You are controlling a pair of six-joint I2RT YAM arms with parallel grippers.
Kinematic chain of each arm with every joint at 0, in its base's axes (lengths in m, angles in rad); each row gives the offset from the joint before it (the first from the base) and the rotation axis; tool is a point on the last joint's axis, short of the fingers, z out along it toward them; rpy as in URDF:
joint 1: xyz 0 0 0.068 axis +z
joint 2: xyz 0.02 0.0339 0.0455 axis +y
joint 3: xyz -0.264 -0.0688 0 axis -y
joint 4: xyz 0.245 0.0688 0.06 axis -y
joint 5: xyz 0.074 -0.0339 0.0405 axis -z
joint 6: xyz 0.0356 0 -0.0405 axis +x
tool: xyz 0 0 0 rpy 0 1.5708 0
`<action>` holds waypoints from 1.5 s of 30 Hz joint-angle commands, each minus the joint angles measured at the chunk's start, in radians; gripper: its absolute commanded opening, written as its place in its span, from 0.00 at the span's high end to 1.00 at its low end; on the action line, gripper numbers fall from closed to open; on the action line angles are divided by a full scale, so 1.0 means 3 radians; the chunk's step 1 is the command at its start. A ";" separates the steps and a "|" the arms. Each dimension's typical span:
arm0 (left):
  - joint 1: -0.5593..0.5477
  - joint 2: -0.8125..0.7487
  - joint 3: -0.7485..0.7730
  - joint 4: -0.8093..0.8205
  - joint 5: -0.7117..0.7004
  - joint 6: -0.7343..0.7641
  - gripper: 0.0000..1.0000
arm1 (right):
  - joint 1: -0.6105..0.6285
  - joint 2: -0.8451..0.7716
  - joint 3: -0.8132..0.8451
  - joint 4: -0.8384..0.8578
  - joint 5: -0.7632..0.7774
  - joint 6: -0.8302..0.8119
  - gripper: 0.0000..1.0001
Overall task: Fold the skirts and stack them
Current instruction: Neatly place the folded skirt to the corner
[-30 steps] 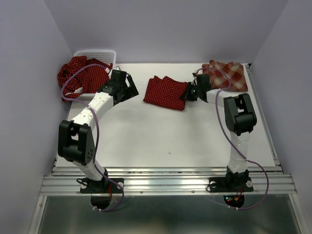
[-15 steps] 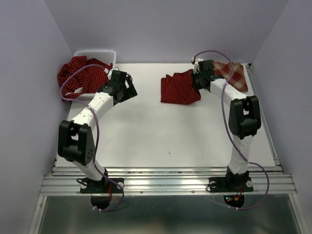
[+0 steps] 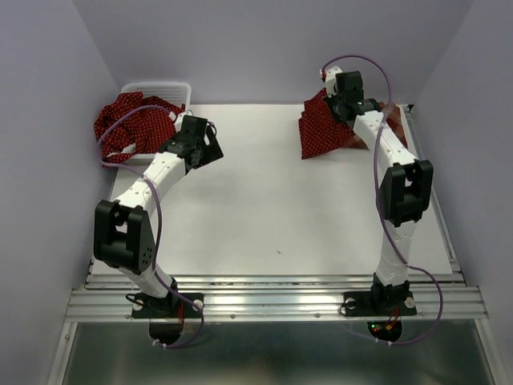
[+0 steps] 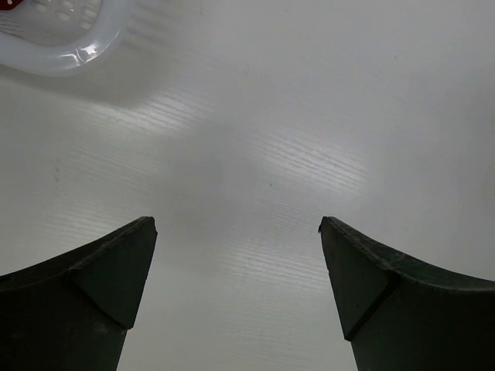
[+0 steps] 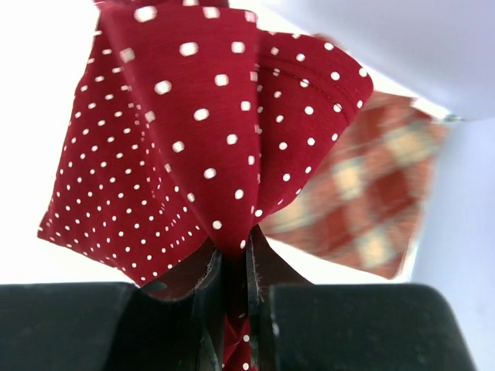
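White lattice basket (image 3: 160, 87) far left, white table (image 3: 272, 208), metal rail (image 3: 272, 301)

Light: bright and even, from above; the worktop (image 3: 280, 208) looks nearly pure white.
Glare: a shiny, streaky patch in the left wrist view.
Shadows: soft and faint (one sits by the basket rim (image 4: 93, 42)).
Blur: the plaid skirt (image 5: 363, 201) is fuzzy behind the sharp dotted skirt (image 5: 193, 139).

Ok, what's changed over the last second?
The right gripper, shut on the dotted skirt, carried it from the middle to the far right and lifted it, so it now hangs by the plaid skirt. The left gripper stayed open and empty beside the basket; the heap of skirts there is unchanged.
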 commanded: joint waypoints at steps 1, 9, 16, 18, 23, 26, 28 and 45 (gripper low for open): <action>0.0015 -0.0159 0.0151 -0.0049 -0.0119 0.0055 0.01 | -0.0155 0.0013 0.0333 -0.0128 0.0255 -0.0257 0.99; 0.0015 -0.0082 0.0223 -0.0095 -0.0140 0.0065 0.01 | -0.0334 0.0054 0.0583 -0.0149 0.0306 -0.0319 0.99; 0.0015 -0.0072 0.0228 -0.0105 -0.0140 0.0065 0.01 | -0.0467 0.0187 0.0849 -0.0144 0.0301 -0.0324 0.99; 0.0020 -0.0077 0.0223 -0.0105 -0.0145 0.0065 0.01 | -0.0498 0.0212 0.0921 -0.0139 0.0240 -0.0344 0.99; 0.0015 -0.0072 0.0228 -0.0105 -0.0155 0.0065 0.01 | -0.0529 0.0319 0.1202 -0.0139 0.0174 -0.0329 0.99; 0.0015 -0.0057 0.0233 -0.0105 -0.0160 0.0071 0.01 | -0.0559 0.0366 0.1279 -0.0129 0.0158 -0.0288 0.99; 0.0015 -0.0042 0.0238 -0.0105 -0.0160 0.0071 0.01 | -0.0636 0.0422 0.1360 -0.0124 0.0133 -0.0227 0.99; 0.0015 0.0091 0.0305 -0.0161 -0.0130 0.0065 0.01 | -0.1091 0.0764 0.1386 0.0019 -0.0225 0.0243 0.99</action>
